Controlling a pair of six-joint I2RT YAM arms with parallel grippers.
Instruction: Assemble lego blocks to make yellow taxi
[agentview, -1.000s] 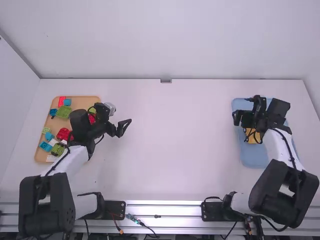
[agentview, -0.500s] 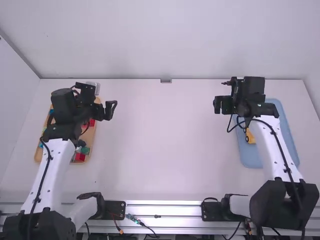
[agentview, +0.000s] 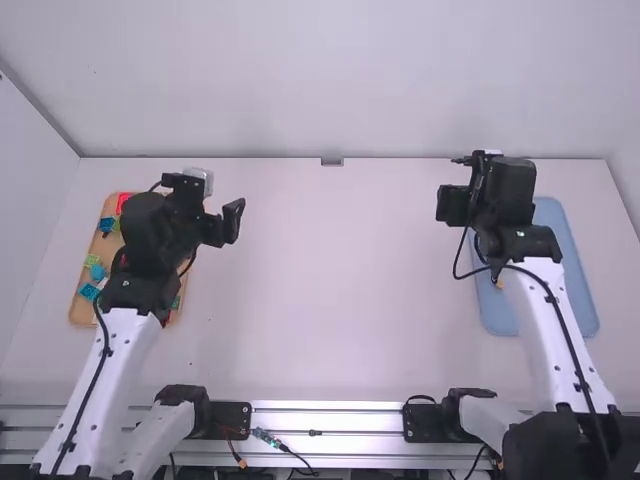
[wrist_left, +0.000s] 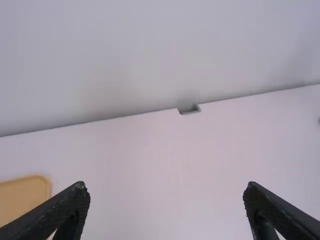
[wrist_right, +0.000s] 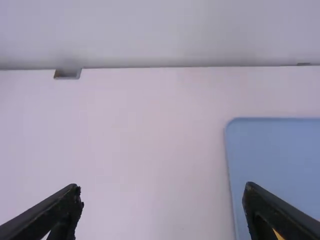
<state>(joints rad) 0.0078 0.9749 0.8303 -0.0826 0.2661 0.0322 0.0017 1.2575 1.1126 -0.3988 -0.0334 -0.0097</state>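
- High view: my right claw has come off the blue plastic tray; my left claw has shifted beside the tan tray of colourful blocks.
- Left wrist view: left claw, spread wide, empty.
- Right wrist view: right claw, likewise; the yellow block piece lies trayed, building apparently finished.

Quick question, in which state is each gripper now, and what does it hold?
Left gripper: open, holding nothing.
Right gripper: open, holding nothing.
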